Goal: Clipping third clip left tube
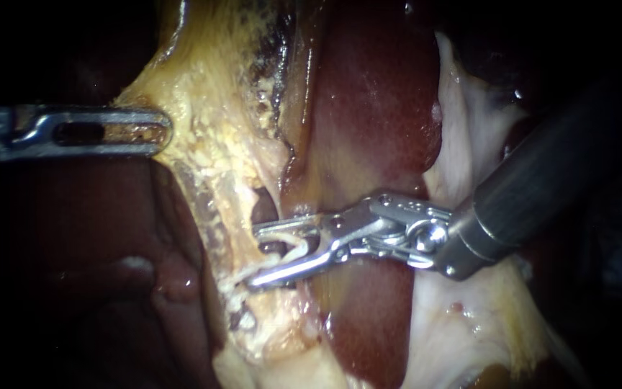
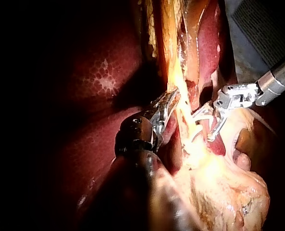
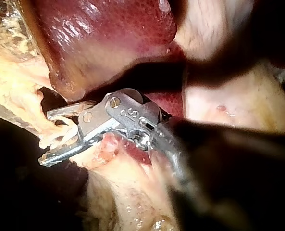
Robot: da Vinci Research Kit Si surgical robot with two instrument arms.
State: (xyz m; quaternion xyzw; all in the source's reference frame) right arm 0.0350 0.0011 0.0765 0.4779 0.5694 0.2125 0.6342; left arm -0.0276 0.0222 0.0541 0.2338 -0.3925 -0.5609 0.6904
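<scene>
My right instrument (image 1: 253, 256) comes in from the right with its jaws parted. A clear gap shows between the upper and lower jaw, and their tips are only at the right edge of the pale tube (image 1: 291, 249), not yet around it. The tube runs just left of that gap, which lies just below a small dark window in the yellow fatty tissue (image 1: 217, 137), beside the edge of the dark red liver (image 1: 376, 108). A whitish strand lies inside the jaws without the tube, and I cannot tell whether it is a clip or tissue. The right wrist view shows the same spread jaws with pale strands between them.

My left instrument (image 1: 163, 131) reaches in from the left, well apart from the right one. Its slotted jaws are closed together on the edge of the yellow fatty tissue.
</scene>
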